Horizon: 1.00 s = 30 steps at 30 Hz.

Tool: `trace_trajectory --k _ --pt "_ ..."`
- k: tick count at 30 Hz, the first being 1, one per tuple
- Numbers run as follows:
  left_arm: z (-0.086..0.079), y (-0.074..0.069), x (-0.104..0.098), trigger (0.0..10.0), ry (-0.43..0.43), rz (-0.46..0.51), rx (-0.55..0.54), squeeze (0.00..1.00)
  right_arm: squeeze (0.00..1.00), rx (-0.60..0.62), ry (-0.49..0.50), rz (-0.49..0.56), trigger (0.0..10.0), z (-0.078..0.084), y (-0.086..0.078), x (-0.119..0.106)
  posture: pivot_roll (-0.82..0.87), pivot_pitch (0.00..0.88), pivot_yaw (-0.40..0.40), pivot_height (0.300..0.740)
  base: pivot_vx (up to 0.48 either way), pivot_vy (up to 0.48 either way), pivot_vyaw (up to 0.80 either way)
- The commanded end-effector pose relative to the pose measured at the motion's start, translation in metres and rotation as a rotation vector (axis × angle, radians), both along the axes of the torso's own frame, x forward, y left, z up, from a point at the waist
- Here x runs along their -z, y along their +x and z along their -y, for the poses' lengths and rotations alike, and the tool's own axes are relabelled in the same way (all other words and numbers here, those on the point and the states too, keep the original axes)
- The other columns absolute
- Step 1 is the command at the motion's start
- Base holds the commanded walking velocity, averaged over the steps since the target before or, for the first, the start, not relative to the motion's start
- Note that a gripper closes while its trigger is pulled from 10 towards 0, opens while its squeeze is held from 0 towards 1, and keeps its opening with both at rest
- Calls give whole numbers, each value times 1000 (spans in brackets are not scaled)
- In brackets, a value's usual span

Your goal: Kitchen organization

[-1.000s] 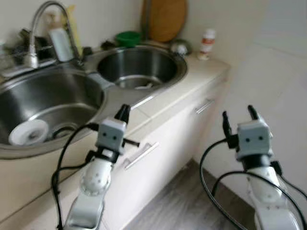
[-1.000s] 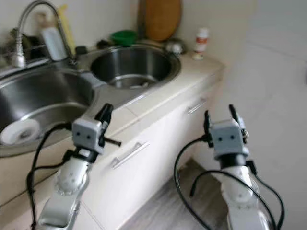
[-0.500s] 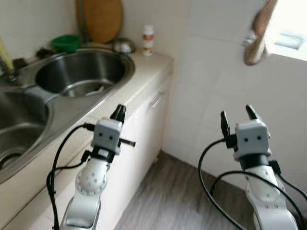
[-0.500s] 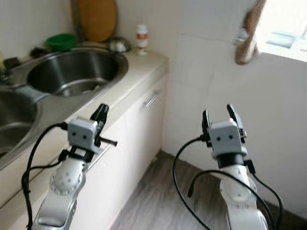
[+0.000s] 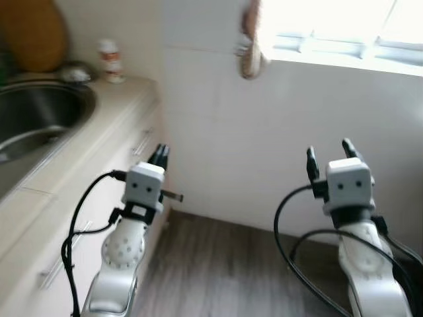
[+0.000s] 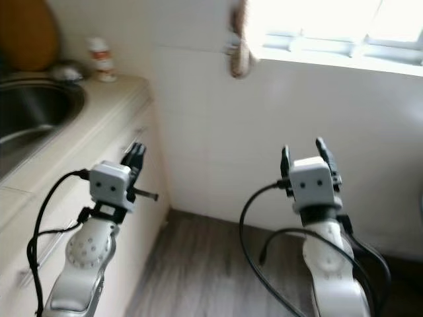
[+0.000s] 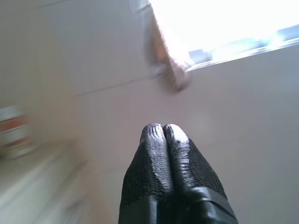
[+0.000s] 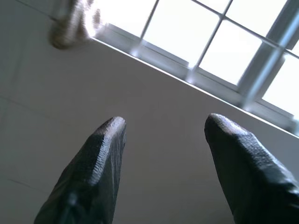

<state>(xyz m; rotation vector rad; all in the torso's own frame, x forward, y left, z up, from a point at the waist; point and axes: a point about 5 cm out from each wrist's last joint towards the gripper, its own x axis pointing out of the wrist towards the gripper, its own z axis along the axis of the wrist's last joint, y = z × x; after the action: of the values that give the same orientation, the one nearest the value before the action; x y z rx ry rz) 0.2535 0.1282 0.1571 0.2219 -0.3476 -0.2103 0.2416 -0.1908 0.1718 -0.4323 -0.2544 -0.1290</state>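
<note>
Since the earlier frames our head has swung to the right: the picture has shifted off the double sink toward a white tiled wall, while both arms keep their raised pose.

From the left eye, only part of the round steel sink basin (image 5: 39, 115) shows at our far left, with a small white bottle with a red label (image 5: 109, 61) on the beige countertop (image 5: 99, 125) behind it. The sink and countertop lie left of us, nearer our left gripper (image 5: 160, 153).

From the right eye, our right gripper (image 6: 304, 150) faces bare wall under the bright window (image 6: 330, 26), a brownish cloth (image 6: 239, 39) hanging beside it.

Left wrist: the black fingers (image 7: 159, 154) are pressed together, empty.

Right wrist: the black fingers (image 8: 100, 154) stand well apart, holding nothing.
</note>
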Motion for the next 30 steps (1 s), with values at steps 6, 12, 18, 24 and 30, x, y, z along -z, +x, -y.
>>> trace_trajectory --k 6,12,18,24,30 --pt "-2 0 -2 10000 15 12 -3 0 0 39 -1 -2 10000 3 2 0 45 0 -12 740 0 -480 -773" --pt "-2 0 0 10000 16 5 -5 0 0 64 63 -32 10000 8 5 5 45 0 -16 740 0 -366 -767" --pt "-2 -1 0 10000 15 5 -3 0 0 66 66 -37 10000 8 5 6 45 0 -16 740 0 0 -769" --pt "-2 0 0 10000 12 -1 -3 0 0 92 101 -51 10000 13 7 8 46 0 -12 740 0 0 -768" --pt "-2 0 1 10000 14 -6 -2 0 0 176 225 -105 10000 34 13 12 45 0 -11 740 0 0 0"
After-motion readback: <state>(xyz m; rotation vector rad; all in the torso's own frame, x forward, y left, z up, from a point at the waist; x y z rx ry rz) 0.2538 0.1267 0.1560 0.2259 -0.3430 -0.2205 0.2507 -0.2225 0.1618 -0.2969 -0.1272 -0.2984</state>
